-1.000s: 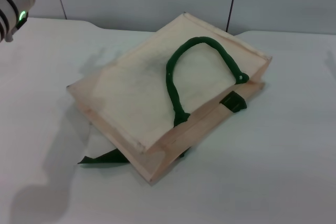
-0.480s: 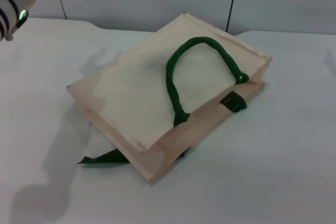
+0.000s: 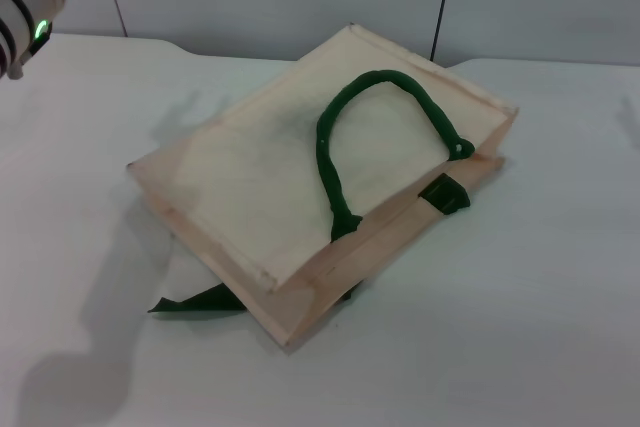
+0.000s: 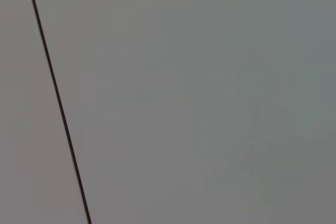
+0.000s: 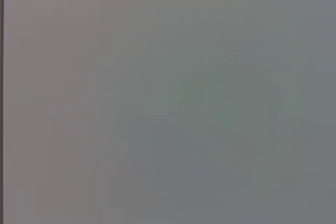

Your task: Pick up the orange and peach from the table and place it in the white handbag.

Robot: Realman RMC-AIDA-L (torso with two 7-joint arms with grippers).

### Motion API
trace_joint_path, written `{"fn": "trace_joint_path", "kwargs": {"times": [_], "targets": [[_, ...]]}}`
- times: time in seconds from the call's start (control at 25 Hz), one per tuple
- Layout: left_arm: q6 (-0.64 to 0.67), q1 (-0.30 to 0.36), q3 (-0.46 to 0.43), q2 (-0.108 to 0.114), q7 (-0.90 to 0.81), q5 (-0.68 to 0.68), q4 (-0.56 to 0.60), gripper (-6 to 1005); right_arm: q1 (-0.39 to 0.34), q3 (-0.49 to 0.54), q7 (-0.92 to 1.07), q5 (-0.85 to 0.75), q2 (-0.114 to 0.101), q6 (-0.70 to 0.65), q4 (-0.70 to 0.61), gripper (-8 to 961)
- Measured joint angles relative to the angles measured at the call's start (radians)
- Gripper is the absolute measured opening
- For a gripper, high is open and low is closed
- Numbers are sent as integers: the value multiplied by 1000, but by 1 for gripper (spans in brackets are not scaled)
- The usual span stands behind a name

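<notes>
The white handbag [image 3: 300, 182] lies flat on the white counter [image 3: 520, 327], its dark green handle [image 3: 345, 132] looped over its upper face. Neither the orange nor the peach shows in any view. Part of the left arm [image 3: 28, 2] sits raised at the head view's upper left corner; its end effector's state cannot be told. The right end effector is out of view. Both wrist views show only a plain grey wall.

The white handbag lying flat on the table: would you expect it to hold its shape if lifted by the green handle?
Probably not. The white handbag looks like thin fabric lying collapsed flat, so it would likely sag. Its rope-like green handle seems limp too. It appears light and might slide on the smooth table.
</notes>
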Motion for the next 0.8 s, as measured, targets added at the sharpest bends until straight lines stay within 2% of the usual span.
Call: {"fn": "trace_joint_path", "kwargs": {"times": [0.8], "targets": [[-2, 0, 0, 0, 0, 0, 0, 428, 4, -2, 2, 0, 0, 0, 4, 861]]}}
